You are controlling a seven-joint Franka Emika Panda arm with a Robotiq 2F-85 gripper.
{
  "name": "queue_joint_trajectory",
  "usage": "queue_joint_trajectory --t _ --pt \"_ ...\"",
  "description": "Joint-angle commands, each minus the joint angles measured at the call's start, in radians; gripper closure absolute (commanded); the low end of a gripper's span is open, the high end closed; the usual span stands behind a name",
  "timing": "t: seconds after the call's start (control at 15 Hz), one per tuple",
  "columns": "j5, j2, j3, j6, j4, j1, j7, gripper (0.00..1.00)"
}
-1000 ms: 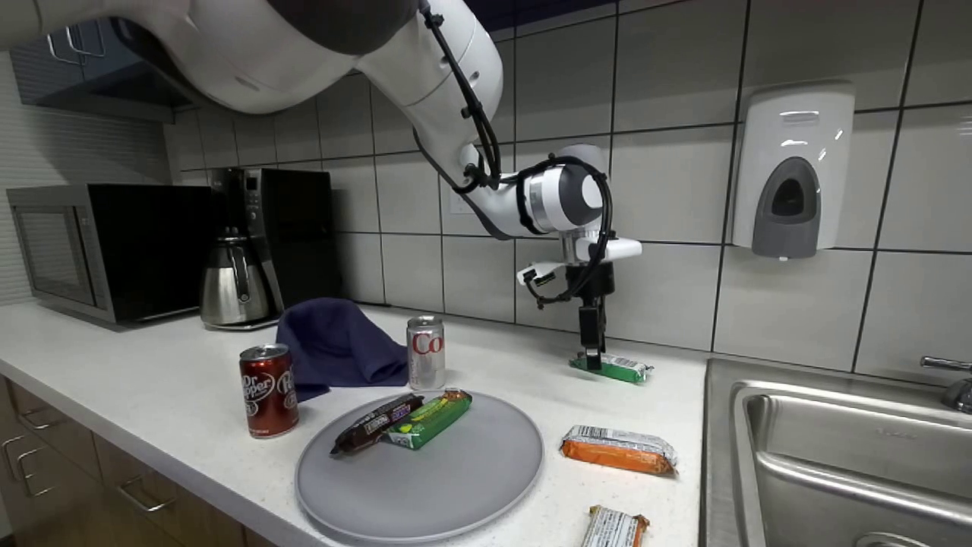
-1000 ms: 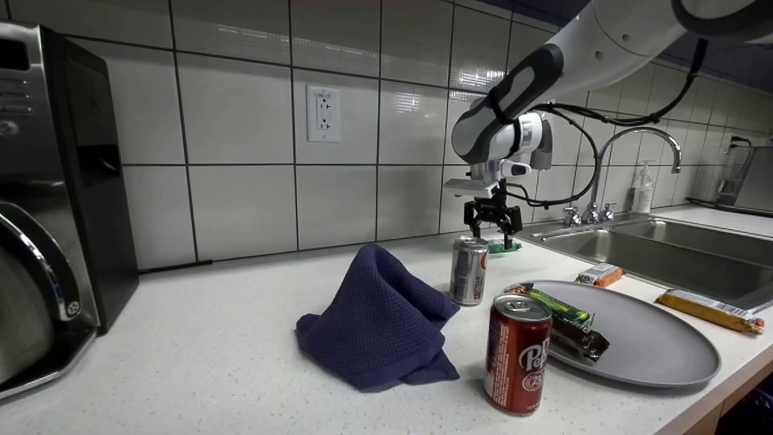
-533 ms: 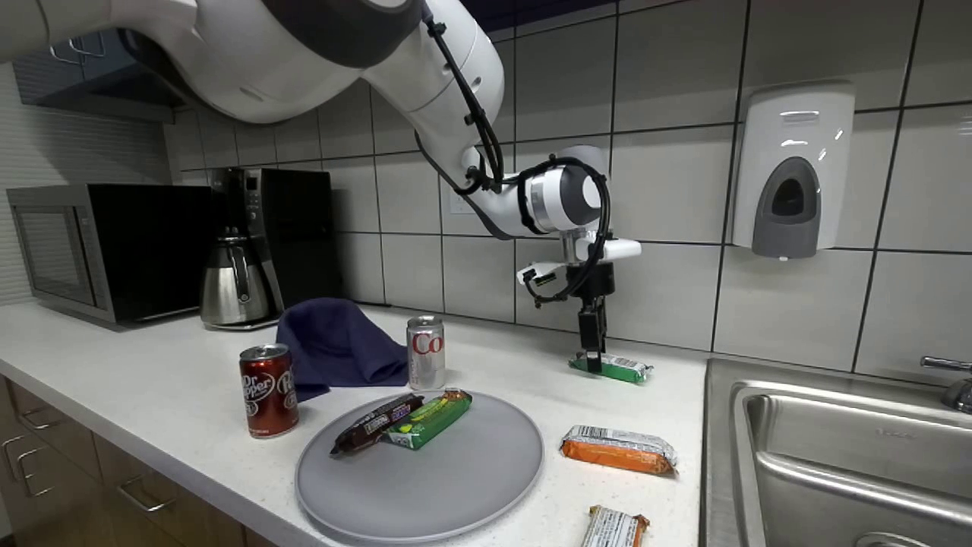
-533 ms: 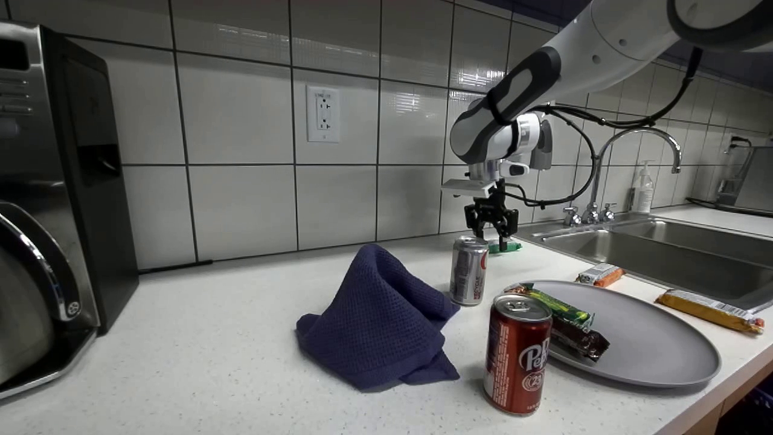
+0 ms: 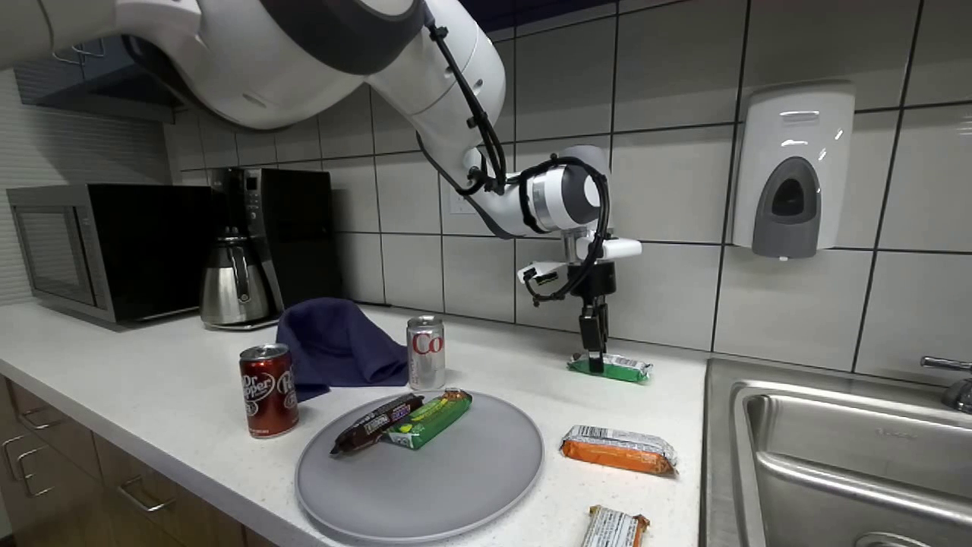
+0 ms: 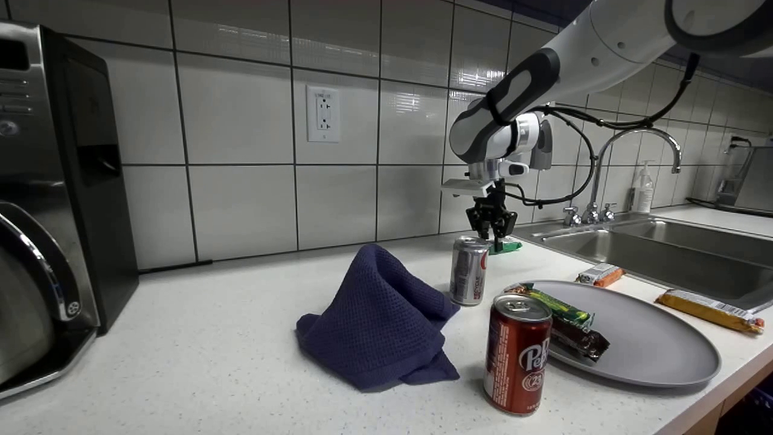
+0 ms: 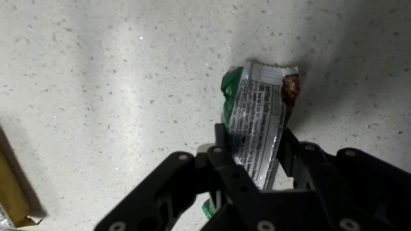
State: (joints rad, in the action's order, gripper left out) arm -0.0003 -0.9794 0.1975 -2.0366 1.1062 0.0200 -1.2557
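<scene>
In an exterior view, farthest left of the jaws stand a microwave point(image 5: 152, 251), then a steel carafe point(image 5: 228, 285) just beside a black coffee maker point(image 5: 296, 220). Closer, though well apart from the jaws on that same side, come an upright Dr Pepper can point(image 5: 266, 395), a rumpled navy cloth point(image 5: 334, 346) and an upright silver can point(image 5: 427, 357). Left of the jaws and nearer the camera, a grey plate point(image 5: 448, 490) carries a dark bar point(image 5: 376, 424) and a green-and-yellow bar point(image 5: 434, 418) lying side by side. All of these sit where they were a second ago.

The jaws point straight down, pinching a green-and-silver bar point(image 7: 257, 118) across its sides; it lies between them on the bench point(image 5: 501, 368), near the tiled wall point(image 5: 668, 190). A second ago they stood spread to either side of the bar; they have since drawn in against it, and it has shifted very slightly. The arm's thick upper section point(image 5: 250, 61) hangs a little lower than before.

To the right of the jaws and nearer the camera lies an orange-and-silver bar point(image 5: 619, 450), with a yellow bar point(image 6: 709, 309) past it, farther from the jaws. Farther right are a wall-mounted soap dispenser point(image 5: 797, 137) and a steel sink point(image 5: 719, 456), both unchanged.
</scene>
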Motion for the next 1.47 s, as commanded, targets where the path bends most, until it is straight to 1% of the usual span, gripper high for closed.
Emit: queue_joint_trajectory --t 0.0,0.13,0.2,0.27,0.47,0.87,0.93,1.07,1.4 --pt "-0.006 -0.029 0.005 0.041 -0.064 0.007 -0.020 0.85" --pt "-0.009 -0.033 0.006 0.042 -0.069 0.007 -0.010 0.85" --pt "0.002 0.063 -0.011 -0.006 0.075 0.019 0.051 0.85" --pt "-0.011 0.085 0.005 -0.025 0.106 0.008 0.037 0.85" --pt "-0.014 0.169 0.014 -0.041 0.206 0.009 0.053 0.85" --pt "-0.030 0.284 0.025 -0.062 0.347 0.002 0.069 0.85" --pt "-0.031 0.298 0.025 -0.069 0.369 0.000 0.072 0.85" --pt "-0.031 0.275 0.018 -0.097 0.380 -0.004 0.068 0.85" --pt "-0.038 0.298 0.019 -0.183 0.488 -0.025 0.081 0.85"
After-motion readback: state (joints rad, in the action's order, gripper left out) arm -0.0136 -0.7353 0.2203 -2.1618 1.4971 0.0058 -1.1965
